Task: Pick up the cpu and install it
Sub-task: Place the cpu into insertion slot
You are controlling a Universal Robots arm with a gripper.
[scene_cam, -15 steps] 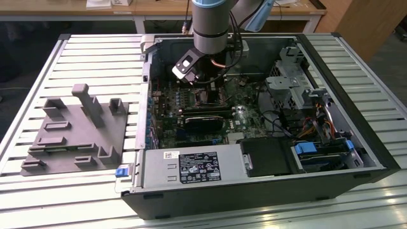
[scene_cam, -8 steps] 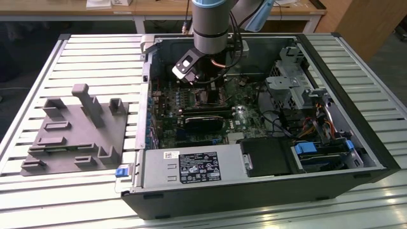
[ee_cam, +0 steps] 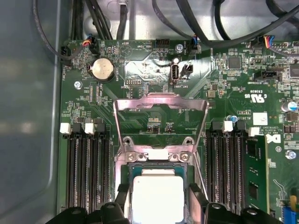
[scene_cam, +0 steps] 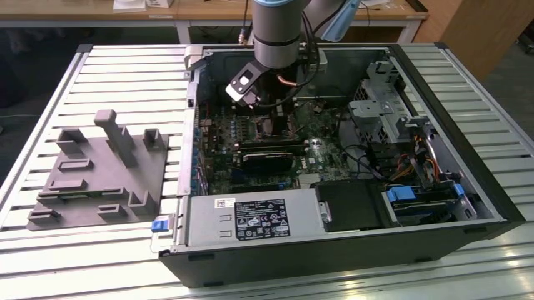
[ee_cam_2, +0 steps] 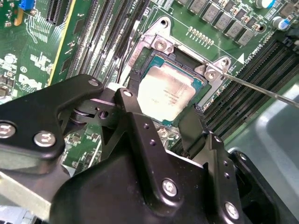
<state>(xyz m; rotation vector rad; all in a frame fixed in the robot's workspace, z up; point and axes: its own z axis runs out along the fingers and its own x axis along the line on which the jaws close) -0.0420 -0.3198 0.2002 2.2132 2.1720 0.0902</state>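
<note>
The cpu [ee_cam_2: 166,93], a small square chip with a silvery top plate, lies flat in the motherboard socket [ee_cam_2: 154,51]. My gripper [ee_cam_2: 163,106] hangs directly over it, with one dark finger beside each of two opposite edges, open around the chip. The first wrist view shows the same thing: the cpu [ee_cam: 156,198] between the fingers of the gripper [ee_cam: 158,201], with the socket's metal load plate [ee_cam: 161,100] hinged up and open behind it. In the exterior view the gripper [scene_cam: 269,111] reaches down into the open computer case [scene_cam: 467,125].
Memory slots [ee_cam: 86,172] flank the socket on both sides. A thin metal lever [ee_cam_2: 261,88] sticks out beside the socket. Cables [ee_cam: 196,23] run along the board's edge. A grey fixture plate [scene_cam: 96,175] with upright blocks lies outside the case at the exterior view's left.
</note>
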